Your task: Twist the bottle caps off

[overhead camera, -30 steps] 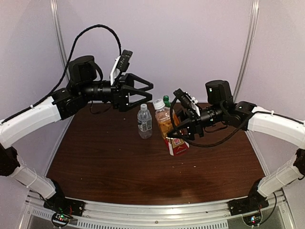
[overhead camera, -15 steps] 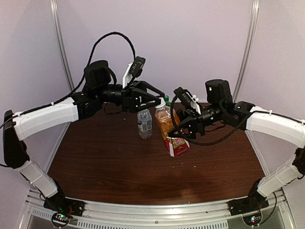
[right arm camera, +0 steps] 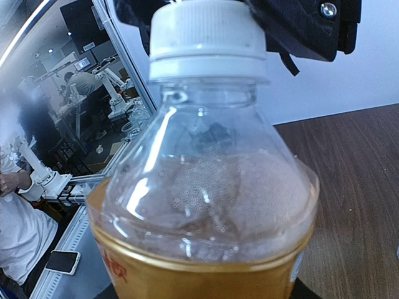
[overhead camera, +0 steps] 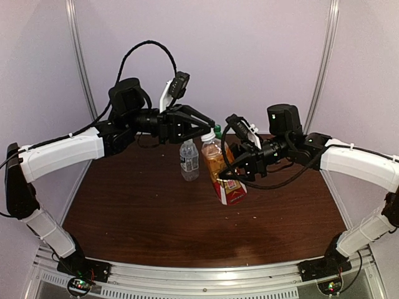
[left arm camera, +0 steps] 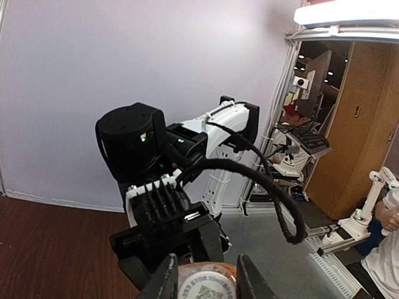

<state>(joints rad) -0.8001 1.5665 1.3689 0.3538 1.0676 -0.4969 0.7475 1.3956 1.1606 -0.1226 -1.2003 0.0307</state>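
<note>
Over the table [overhead camera: 137,205], at centre frame, the amber bottle [overhead camera: 219,163] is held tilted. Its body is clasped by the right hand [overhead camera: 237,167], presumably so that it cannot spin. Its white cap [right arm camera: 207,37] is pinched by the left hand [left arm camera: 206,274], pressed together on it from the upper left, as a twist requires. The clear bottle [overhead camera: 189,159] is seen upright just beside it. The green bottle [overhead camera: 217,131] behind is largely hidden.

A clear bottle [right arm camera: 206,205] fills the frame, its lower part holding amber liquid [right arm camera: 187,274] with fine bubbles above. Its ribbed white cap [right arm camera: 207,38] sits at the top, with black fingers [right arm camera: 305,28] on both sides. Dark wooden worktop [right arm camera: 355,168] shows at the right.
</note>
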